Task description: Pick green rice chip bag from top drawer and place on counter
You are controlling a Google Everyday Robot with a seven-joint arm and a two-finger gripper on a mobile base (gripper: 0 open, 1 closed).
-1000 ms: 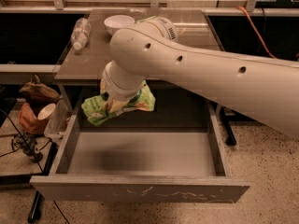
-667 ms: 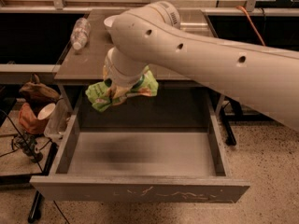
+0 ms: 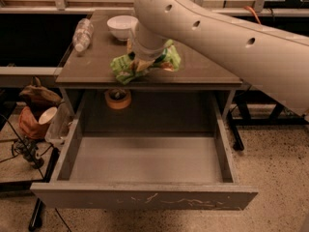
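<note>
The green rice chip bag (image 3: 126, 67) is crumpled and held over the front part of the counter (image 3: 91, 64), just above its surface. My gripper (image 3: 141, 62) is shut on the bag's middle; the white arm comes in from the upper right and hides most of the fingers. The top drawer (image 3: 145, 195) is pulled wide open below the counter. Its grey floor is bare. Its front panel is scratched.
A white bowl (image 3: 121, 26) and a lying clear plastic bottle (image 3: 82, 33) sit at the counter's back left. A round orange object (image 3: 118, 98) lies in the shadow at the drawer's back. Bags and cables (image 3: 34, 115) clutter the floor to the left.
My gripper has lifted the chip bag up and back, from above the open drawer to over the counter's front part.
</note>
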